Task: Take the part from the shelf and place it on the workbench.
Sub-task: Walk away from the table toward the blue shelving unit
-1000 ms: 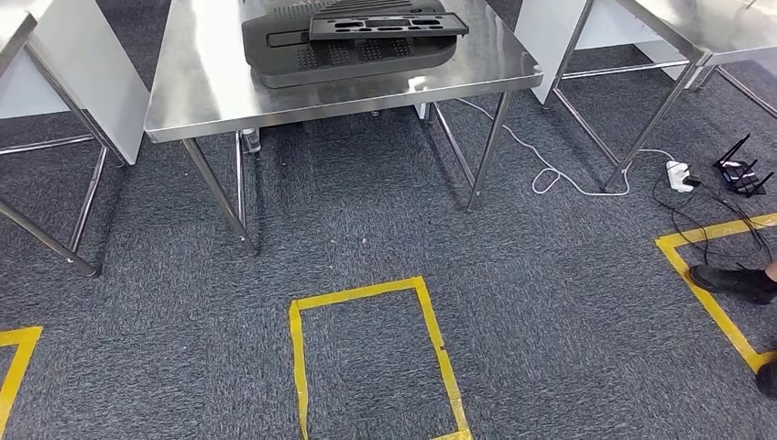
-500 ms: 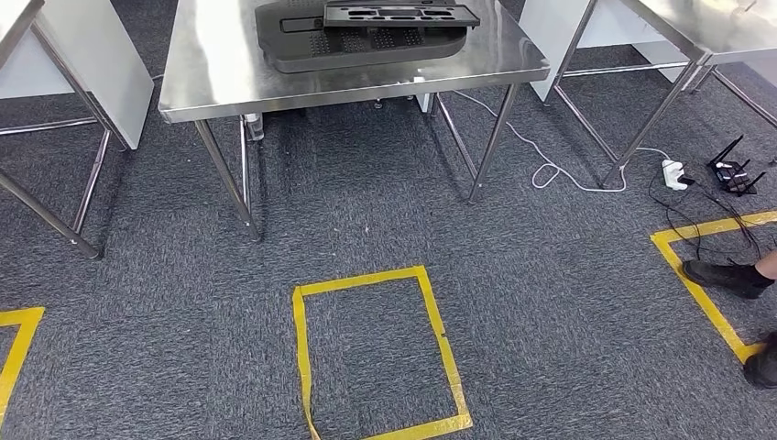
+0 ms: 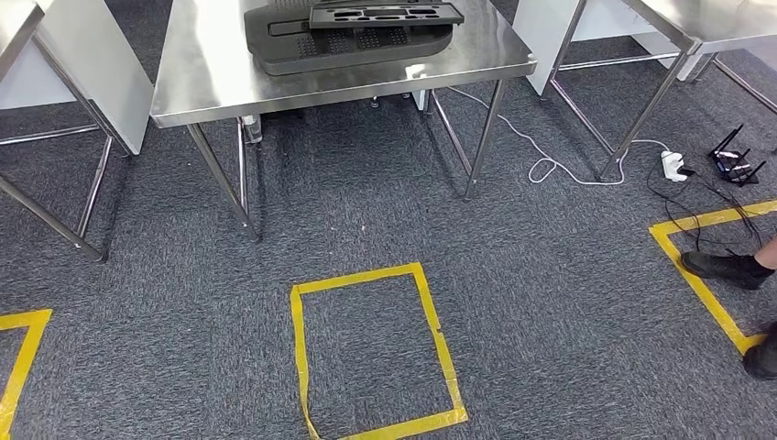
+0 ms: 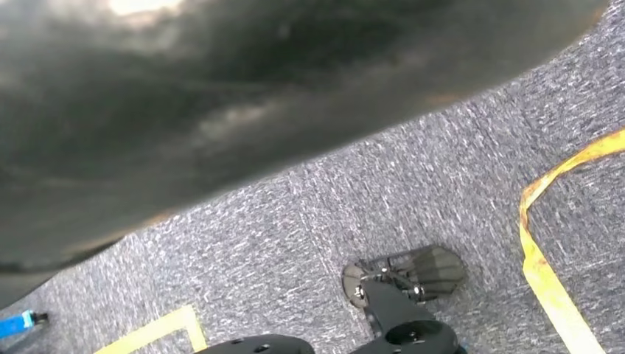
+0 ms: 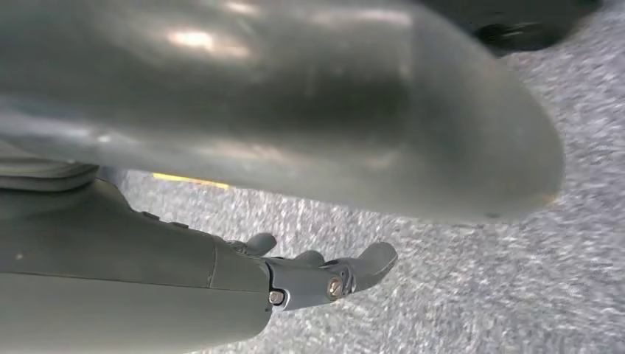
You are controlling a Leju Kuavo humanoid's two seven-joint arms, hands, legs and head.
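Note:
A steel workbench [image 3: 211, 87] stands ahead of me in the head view. On it lies a large dark grey perforated panel [image 3: 344, 46] with a black slotted frame part [image 3: 385, 14] resting on top. In the right wrist view my right hand [image 5: 317, 276] hangs above the carpet, its fingers stretched out and holding nothing. My left hand [image 4: 221, 110] shows in the left wrist view at the bottom edge, above the carpet. How its fingers lie is unclear.
A yellow tape rectangle [image 3: 371, 348] marks the grey carpet in front of me. More steel tables stand at left [image 3: 55, 110] and right [image 3: 678, 37]. A white cable and power strip [image 3: 675, 167] lie on the floor. A person's black shoe [image 3: 724, 268] rests on the right tape outline.
The whole picture has shifted as the camera moved; the tape rectangle now sits higher in view. The parts lie unmoved on the workbench. The person's shoe sits slightly higher in the picture.

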